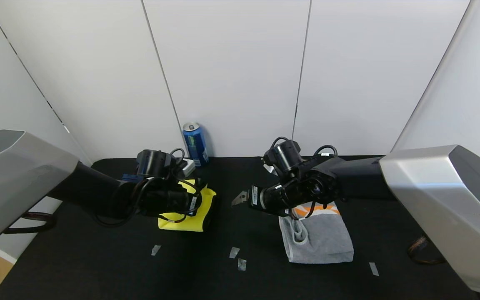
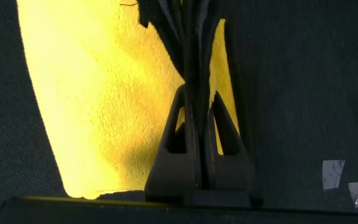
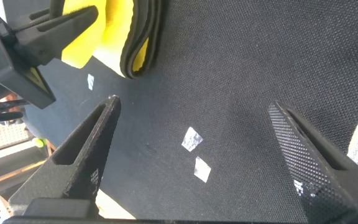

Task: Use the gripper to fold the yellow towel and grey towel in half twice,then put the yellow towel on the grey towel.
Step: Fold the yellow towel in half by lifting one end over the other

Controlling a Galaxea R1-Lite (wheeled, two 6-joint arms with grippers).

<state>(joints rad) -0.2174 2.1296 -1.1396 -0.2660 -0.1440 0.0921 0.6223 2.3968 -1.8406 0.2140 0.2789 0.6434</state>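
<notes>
The yellow towel lies folded on the black table at left centre. My left gripper sits over its right edge. In the left wrist view the gripper is shut on the towel's black-trimmed edge layers, with the yellow towel spread beside it. The grey towel lies folded at right centre, orange marks at its far end. My right gripper hangs open and empty between the two towels, left of the grey one. In the right wrist view the right gripper is over bare table, with the yellow towel beyond.
A blue can stands at the back wall. Bits of tape lie on the black table near the front; three bits of tape also show in the right wrist view. A cable loops at the left edge.
</notes>
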